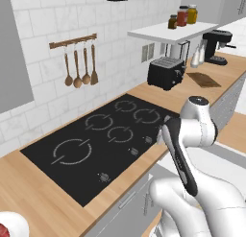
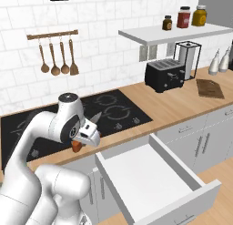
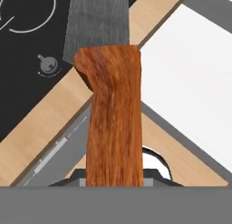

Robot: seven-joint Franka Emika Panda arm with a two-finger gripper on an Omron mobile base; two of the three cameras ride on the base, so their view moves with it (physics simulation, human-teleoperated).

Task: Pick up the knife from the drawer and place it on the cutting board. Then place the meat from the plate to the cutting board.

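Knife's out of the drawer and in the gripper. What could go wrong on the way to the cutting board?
1. The gripper holds the knife by its handle with the blade sticking out ahead; a wide swing may shift it in the grip.
2. The cutting board lies far along the counter, past the toaster, which the blade could clip.
3. The drawer stands open and may catch the arm or base.
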